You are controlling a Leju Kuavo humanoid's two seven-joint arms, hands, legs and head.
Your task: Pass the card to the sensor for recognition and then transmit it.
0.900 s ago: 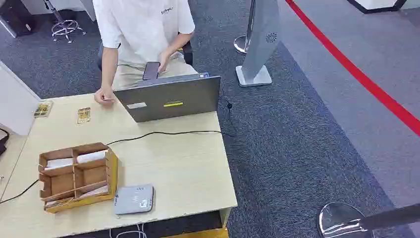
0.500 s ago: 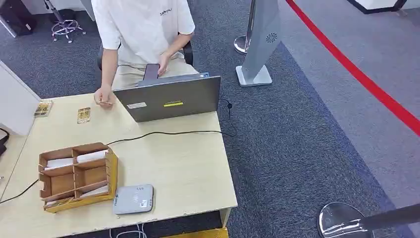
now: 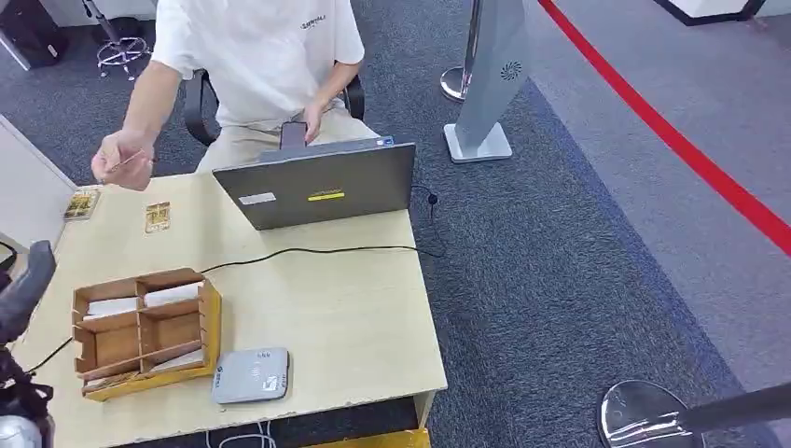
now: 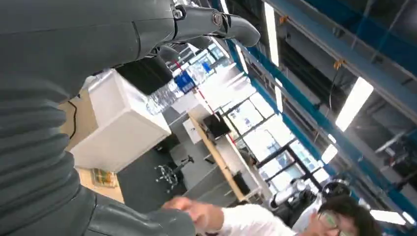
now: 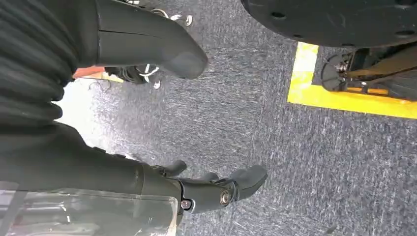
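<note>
A person seated behind the table holds a thin card [image 3: 124, 161] up in a raised hand [image 3: 123, 159] above the table's far left corner. My left hand [image 3: 22, 283] rises at the left edge of the table, below and short of that card, with its fingers [image 4: 216, 22] and thumb spread and nothing in them; the person's hand [image 4: 195, 214] is blurred beyond it. The grey card sensor [image 3: 252, 374] lies flat near the table's front edge. My right hand [image 5: 74, 98] hangs over the carpet, fingers [image 5: 221, 189] apart and holding nothing.
A cardboard organizer [image 3: 145, 327] with several compartments stands left of the sensor. An open laptop [image 3: 317, 182] sits at the table's far side, its cable [image 3: 308, 250] crossing the top. Two yellow card packs [image 3: 158, 217] lie at the far left. A standing sign [image 3: 490, 84] is on the carpet.
The person lifted a card off the table and swung that hand up and to the left. My left hand has come up into the head view at the left edge.
</note>
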